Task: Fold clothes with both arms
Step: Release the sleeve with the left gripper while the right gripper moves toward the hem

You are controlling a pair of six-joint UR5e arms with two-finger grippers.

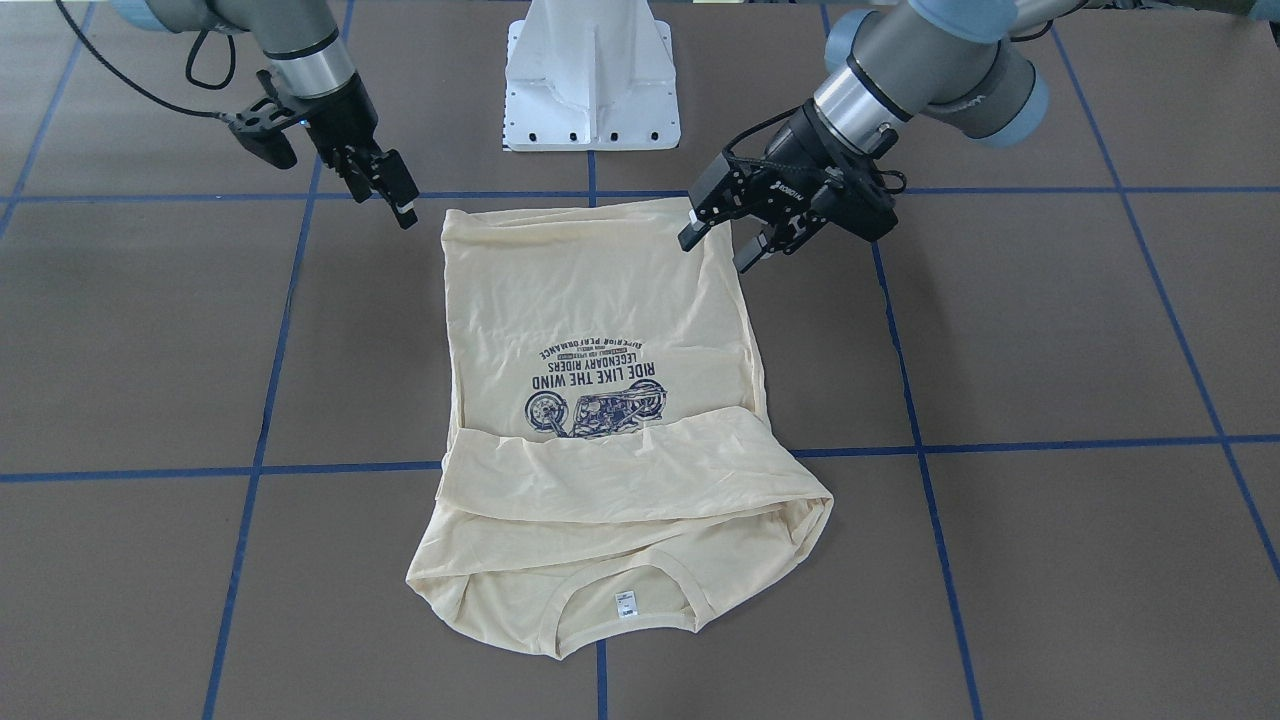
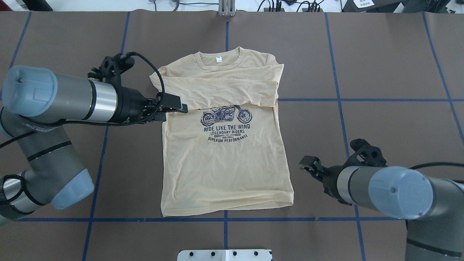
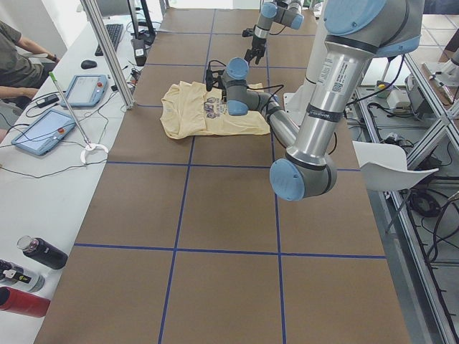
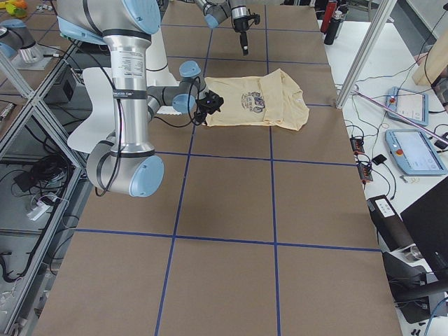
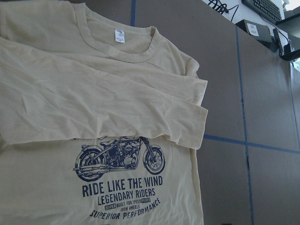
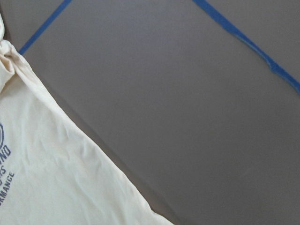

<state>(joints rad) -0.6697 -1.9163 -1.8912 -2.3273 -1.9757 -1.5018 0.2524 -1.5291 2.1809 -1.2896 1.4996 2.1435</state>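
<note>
Trouble likeliest at the sleeves [image 2: 217, 90], folded loosely across the chest of the shirt [image 2: 224, 174]. Thin cloth with nothing pinning it, so apt to slide or spring open at any tug on the body.

Shirt: face up and fairly flat at mid-surface [image 2: 380, 54], with collar [image 2: 203, 65] at the far end and hem [image 2: 228, 208] near the robot.

Second risk: an uneven lift.
- Left pincer [image 1: 717, 250]: above the shirt's left edge by the sleeve fold, fingers spread, empty.
- Right pincer [image 2: 305, 165]: just off the right edge, nearer the hem, apart from the cloth, gripping nothing. Wide open.

From such unmatched spots, probably a skewed fold and a sideways drag.

Also possible:
- Pinching only the top layer at an edge and leaving the back panel behind.
- Catching sleeve together with body on the left side.
- Pressing the small ripple at the near right hem corner into a crease.

Legible on the navy print [image 2: 226, 127], under a motorcycle:
- "RIDE LIKE THE WIND" and "LEGENDARY RIDERS".
- "SUPERIOR PERFORMANCE" in an arc.
- Between those, smaller lines, seemingly "BUILT FOR SPEED" and "IRON WHEELS".

Top of the print hidden under the sleeve. White neck label [image 2: 218, 59] inside the collar, text too small to read. White lettering on the left pincer's body, unreadable.
</note>
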